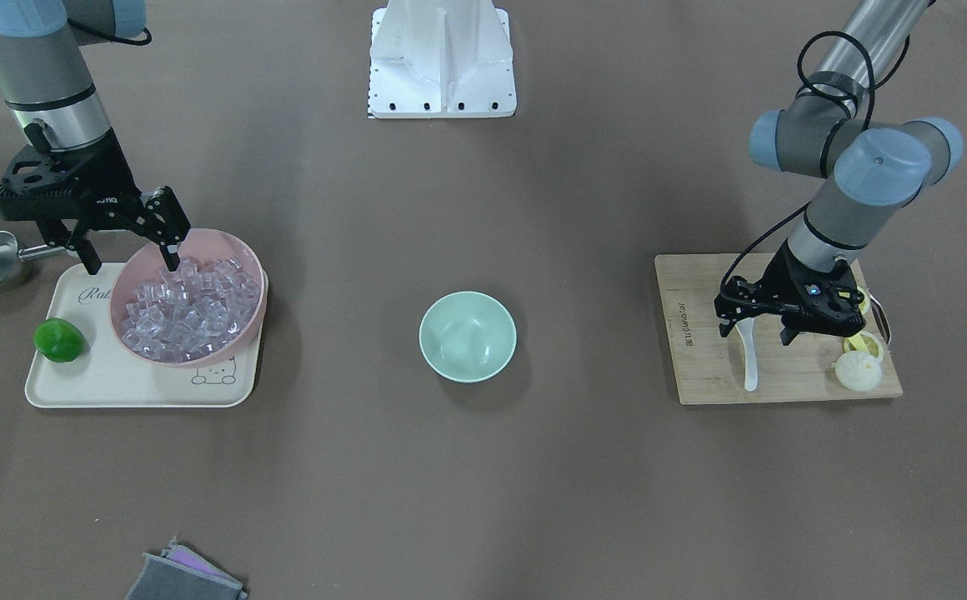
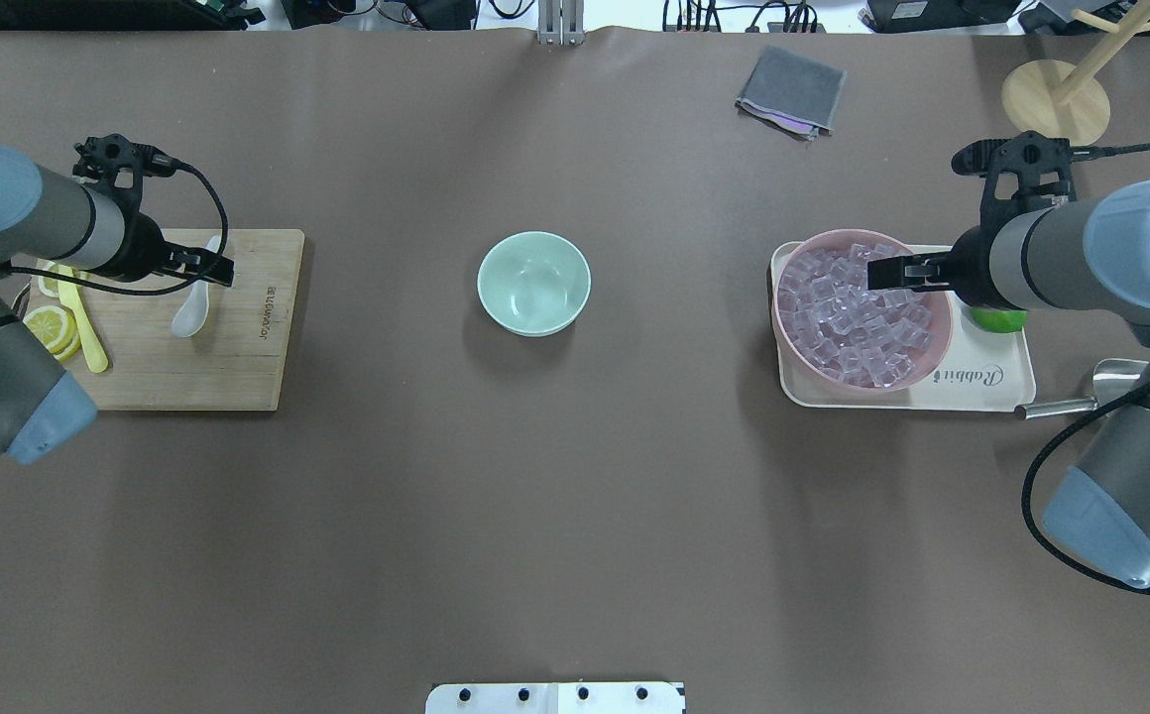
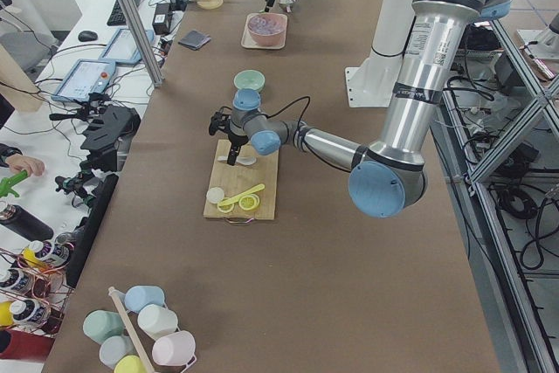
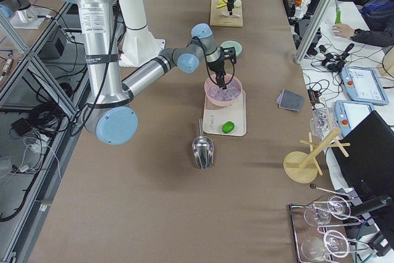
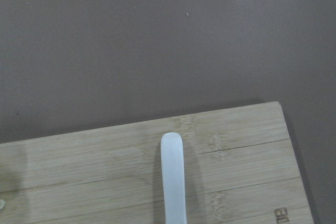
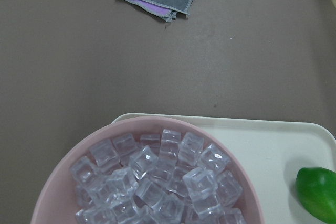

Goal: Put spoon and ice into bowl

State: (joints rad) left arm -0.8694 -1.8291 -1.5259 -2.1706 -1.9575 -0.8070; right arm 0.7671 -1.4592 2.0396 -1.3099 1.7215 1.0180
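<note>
Spoon (image 1: 750,365) and ice (image 1: 187,304): pre-grasp stage.
Both open wide: left gripper (image 1: 757,331) astride spoon handle, right gripper (image 1: 129,254) over ice. Next move probably requires closing, then transfer to bowl (image 1: 467,336).

You can read "Rabbit" in script on the tray (image 2: 1009,393) at right in the overhead view, and a small brand mark, seemingly "Joyoung", on the board (image 2: 218,367) at left.

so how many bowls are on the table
2. A mint-green bowl, empty, at the centre of the table; a pink bowl full of ice cubes on the cream tray, robot's right.
</note>
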